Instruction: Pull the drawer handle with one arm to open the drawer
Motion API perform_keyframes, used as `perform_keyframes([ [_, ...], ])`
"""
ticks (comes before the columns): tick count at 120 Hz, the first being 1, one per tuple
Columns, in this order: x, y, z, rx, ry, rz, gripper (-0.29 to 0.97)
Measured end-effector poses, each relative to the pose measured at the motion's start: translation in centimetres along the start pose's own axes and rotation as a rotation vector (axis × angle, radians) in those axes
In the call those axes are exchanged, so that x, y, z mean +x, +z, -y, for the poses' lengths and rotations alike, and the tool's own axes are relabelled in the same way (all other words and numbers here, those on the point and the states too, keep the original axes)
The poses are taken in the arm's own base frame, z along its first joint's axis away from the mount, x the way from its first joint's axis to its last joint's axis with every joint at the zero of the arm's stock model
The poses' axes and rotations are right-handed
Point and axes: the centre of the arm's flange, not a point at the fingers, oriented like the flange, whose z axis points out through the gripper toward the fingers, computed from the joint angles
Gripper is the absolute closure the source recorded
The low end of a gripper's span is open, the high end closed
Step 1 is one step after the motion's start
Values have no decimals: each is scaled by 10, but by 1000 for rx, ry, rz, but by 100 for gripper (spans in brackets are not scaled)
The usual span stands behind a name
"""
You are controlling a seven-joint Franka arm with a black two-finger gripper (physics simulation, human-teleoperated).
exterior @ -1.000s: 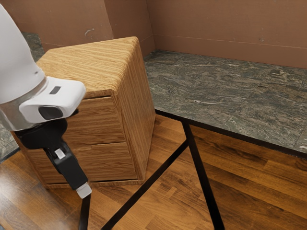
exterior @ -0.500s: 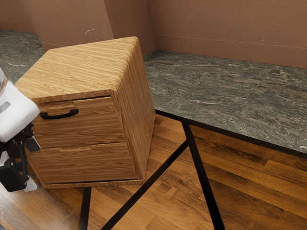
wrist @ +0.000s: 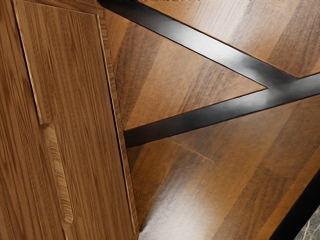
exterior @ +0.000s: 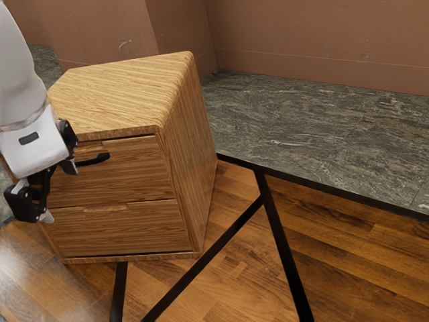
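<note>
Drawer [exterior: 114, 173] sat shut in the top of the cabinet [exterior: 127, 94] on the surface [exterior: 322, 134] — rigid wood, probably heavy to slide, best taken by its slim black handle [exterior: 94, 162] — while the gripper [exterior: 27, 201] hung beside it, its opening impossible to tell.

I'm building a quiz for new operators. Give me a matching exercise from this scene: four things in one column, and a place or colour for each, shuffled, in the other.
1 drawer handle
2 floor
3 cabinet
4 tool

A grey marbled stone
B at the exterior view's left, lower than the handle
C black, on the upper drawer
D striped light wood

Pairs: 1-C, 2-A, 3-D, 4-B
</note>
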Motion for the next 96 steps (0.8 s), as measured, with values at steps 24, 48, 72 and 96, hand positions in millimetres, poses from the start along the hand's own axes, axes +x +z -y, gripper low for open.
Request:
perform_keyframes([
  [24, 3, 0, 2, -18, -40, -88, 0],
  [48, 1, 4, 4, -27, -145, -96, 0],
  [72, -11, 11, 12, -10, -250, -49, 0],
  [96, -12, 23, 27, 17, -329, -24, 0],
])
